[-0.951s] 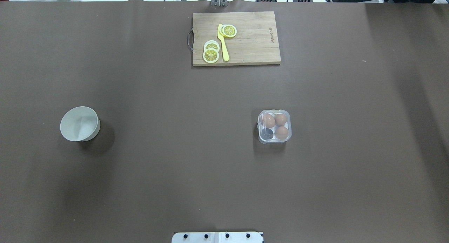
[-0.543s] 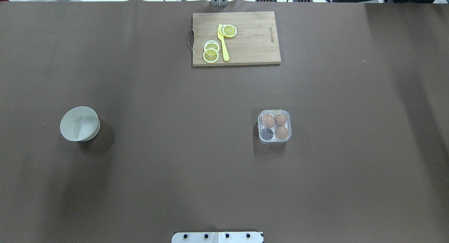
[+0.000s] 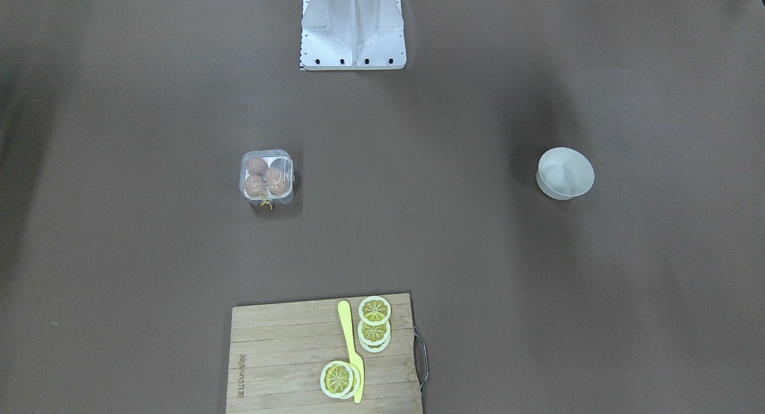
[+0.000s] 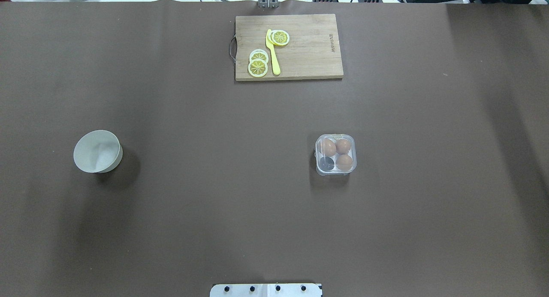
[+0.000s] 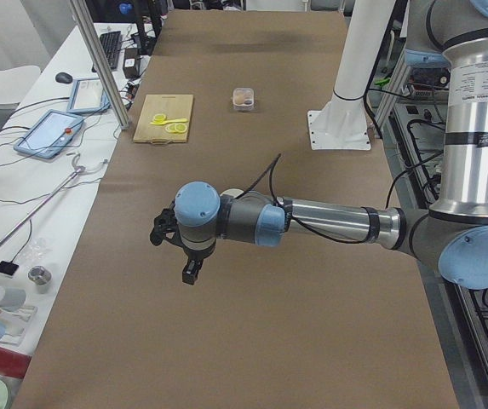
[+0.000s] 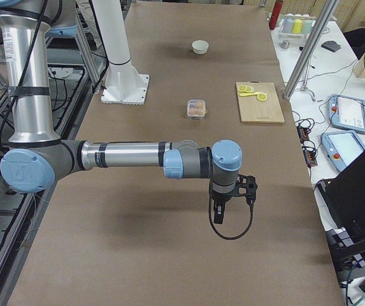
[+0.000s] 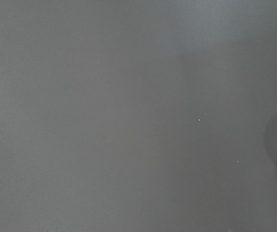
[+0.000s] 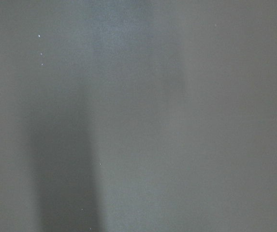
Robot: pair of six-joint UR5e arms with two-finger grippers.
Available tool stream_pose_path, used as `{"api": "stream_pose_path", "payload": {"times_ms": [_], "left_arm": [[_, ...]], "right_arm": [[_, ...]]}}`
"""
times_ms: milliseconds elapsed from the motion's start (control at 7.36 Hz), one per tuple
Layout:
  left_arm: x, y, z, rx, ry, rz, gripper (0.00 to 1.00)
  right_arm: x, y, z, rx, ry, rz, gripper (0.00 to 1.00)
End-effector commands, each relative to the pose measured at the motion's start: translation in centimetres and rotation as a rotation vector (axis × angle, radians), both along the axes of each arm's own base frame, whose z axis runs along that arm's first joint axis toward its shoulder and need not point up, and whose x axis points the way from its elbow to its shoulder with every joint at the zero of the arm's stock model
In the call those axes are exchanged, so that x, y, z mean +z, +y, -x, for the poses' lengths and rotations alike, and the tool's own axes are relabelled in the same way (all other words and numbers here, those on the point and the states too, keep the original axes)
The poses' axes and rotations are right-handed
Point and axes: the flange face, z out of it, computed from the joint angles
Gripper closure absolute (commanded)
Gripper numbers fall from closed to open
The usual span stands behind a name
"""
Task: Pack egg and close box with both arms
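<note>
Black tooling ends each arm. The left gripper (image 5: pixel 190 271) and the right gripper (image 6: pixel 218 215) show only in the side views, so whether their jaws are spread or closed cannot be told. Each hangs pointing down over bare table (image 4: pixel 214 228), holding nothing visible. Both wrist cameras see brown surface, the left one also the edge of a white bowl.

The left arm (image 5: pixel 329 223) and right arm (image 6: pixel 125 155) reach out level towards the far table edge, well apart from the work.

The box (image 4: pixel 335 154) stands on the robot's right half of the table. Three eggs (image 4: pixel 342 146) fill three cells; the fourth cell (image 4: pixel 326 162) is dark and empty. The lid (image 3: pixel 266 163) appears to lie over the cells, but clear plastic hides whether it is latched.

Further out are a white bowl (image 4: pixel 97 151) on the left half and a cutting board (image 4: pixel 309 48) with lemon slices (image 4: pixel 257 67) at the far edge.

Likely hazards:
- An unlatched lid may spring open.
- One-sided pressure on the lid may tip the light box or crack an egg.
- A low approach from either end may sweep the box along the table
</note>
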Motion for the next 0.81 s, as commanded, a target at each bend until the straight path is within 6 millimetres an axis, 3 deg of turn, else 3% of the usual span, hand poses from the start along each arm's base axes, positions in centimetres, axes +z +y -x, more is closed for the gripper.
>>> {"api": "stream_pose_path", "payload": {"times_ms": [0,407,543,679], "left_arm": [[0.3,-3.2,0.1,0.001,-0.001,0.008,0.03],[0.8,-2.5,0.2,-0.001,-0.001,0.009,0.03],[3.1,-0.6,0.1,0.019,-0.003,0.006,0.03],[3.0,-0.4,0.3,0.021,0.003,-0.004,0.03]], "right_arm": [[-0.1,-0.2,0.1,-0.002,0.000,-0.001,0.00],[0.5,-0.4,0.3,-0.007,0.000,0.008,0.00],[0.4,-0.5,0.5,-0.010,0.000,0.007,0.00],[0.3,-0.7,0.8,-0.017,0.000,0.004,0.00]]}}
